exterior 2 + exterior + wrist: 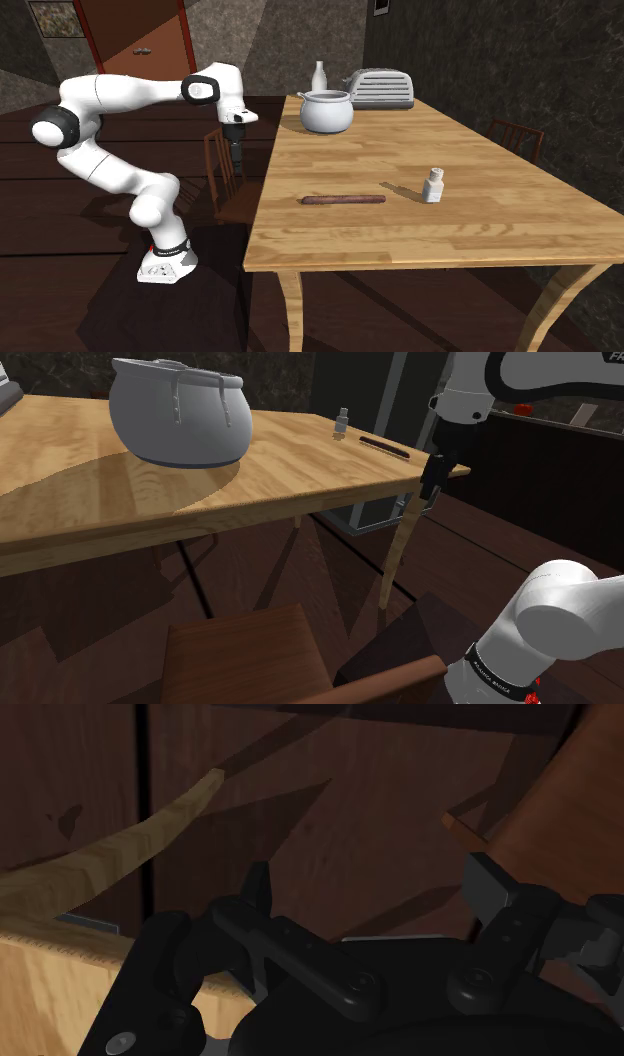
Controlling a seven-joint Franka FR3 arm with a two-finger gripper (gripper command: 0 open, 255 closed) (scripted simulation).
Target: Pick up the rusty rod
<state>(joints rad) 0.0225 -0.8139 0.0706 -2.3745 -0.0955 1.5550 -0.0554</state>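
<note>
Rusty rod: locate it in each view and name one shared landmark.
Shoulder view: rod near the right end of the table, right of the bottle.
Second exterior view: rod mid-table, left of that bottle.
Wrist view: faces the table leg and floor.
Shared landmark of both exterior views: the bottle.

The rusty rod (343, 199) is a slim, straight bar of dark reddish-brown, duller and darker at its ends, and it lies flat on the wooden table (480, 215) with nothing touching it. It is well apart from the jaws of the gripper (237, 155), not between them, and rests on the tabletop inward of the table edge beside which the jaws hang. In the shoulder view the rod (385, 446) shows as a short dark stroke up and to the left of the gripper (431, 490), near the same table corner.
</note>
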